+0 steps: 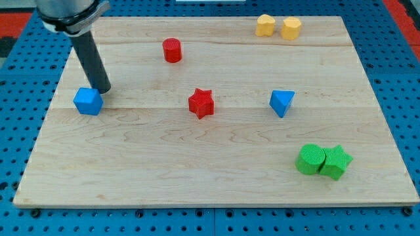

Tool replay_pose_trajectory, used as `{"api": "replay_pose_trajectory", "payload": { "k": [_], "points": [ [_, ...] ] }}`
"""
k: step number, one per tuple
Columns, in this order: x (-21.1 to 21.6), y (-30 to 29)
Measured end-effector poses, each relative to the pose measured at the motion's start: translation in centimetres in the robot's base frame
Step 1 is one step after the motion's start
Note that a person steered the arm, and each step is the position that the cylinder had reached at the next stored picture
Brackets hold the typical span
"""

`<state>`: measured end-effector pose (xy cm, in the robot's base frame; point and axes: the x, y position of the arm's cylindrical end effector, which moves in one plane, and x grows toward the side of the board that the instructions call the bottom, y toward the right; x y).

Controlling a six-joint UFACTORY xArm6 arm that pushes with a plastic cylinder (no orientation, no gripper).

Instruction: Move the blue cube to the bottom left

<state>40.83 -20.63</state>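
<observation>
The blue cube [87, 101] lies on the wooden board [216, 177] near its left edge, about midway up the view. My dark rod comes down from the view's top left, and my tip [104, 90] touches or nearly touches the cube's upper right corner. The board's bottom left corner is below the cube.
A red cylinder [172, 50] lies at the top middle-left and a red star [201, 103] in the middle. A blue triangular block [281, 102] sits right of centre. Two yellow blocks [278, 26] are at the top right. A green cylinder [309, 159] and green star [335, 161] touch at the lower right.
</observation>
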Motion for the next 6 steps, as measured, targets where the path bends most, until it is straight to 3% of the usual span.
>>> {"api": "replay_pose_trajectory", "payload": {
  "k": [1, 2, 3, 4, 5, 6],
  "points": [
    [1.8, -2.2],
    [6.1, 0.5],
    [5.2, 0.8],
    [1.0, -2.0],
    [3.6, -5.6],
    [7.8, -2.9]
  ]
}}
